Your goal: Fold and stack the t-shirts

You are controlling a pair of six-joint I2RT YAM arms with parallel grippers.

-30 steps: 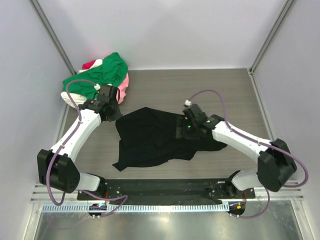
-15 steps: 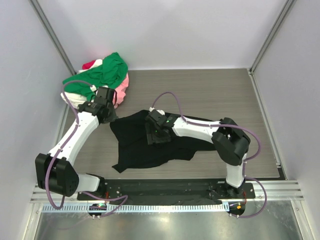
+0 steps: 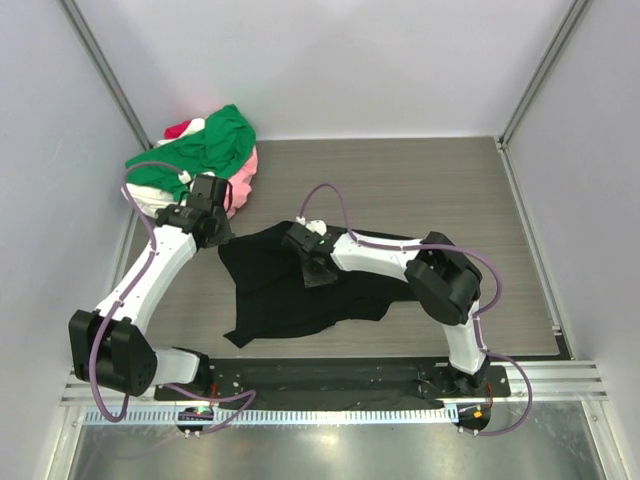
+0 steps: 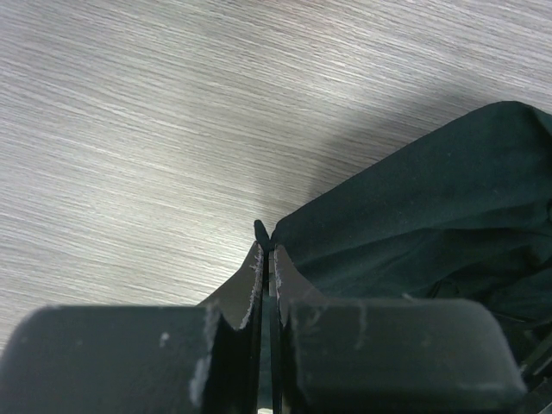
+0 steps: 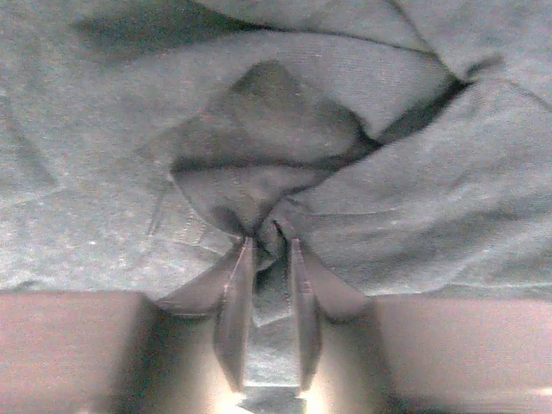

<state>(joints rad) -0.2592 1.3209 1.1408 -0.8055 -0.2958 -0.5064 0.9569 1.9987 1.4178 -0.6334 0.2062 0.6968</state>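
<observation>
While the left pincer (image 4: 266,250) clamps the far-left corner of the black t-shirt (image 3: 290,300), the right pincer (image 5: 269,246) pinches a fold near its middle. The shirt lies on the bench (image 3: 430,180), long axis running rightward from the left pincer.

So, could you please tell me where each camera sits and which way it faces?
Top external: fixed above and behind the bases, looking down on the grey wood-grain table; the white left arm and right arm show, over a large black cloth t-shirt.
Left wrist: on the left arm, looking along the left gripper, shut on that shirt's edge, with table beyond.
Right wrist: on the right arm, close above the shirt; the right gripper pinches a bunched fold.
Shared: all three views show the black shirt.
</observation>
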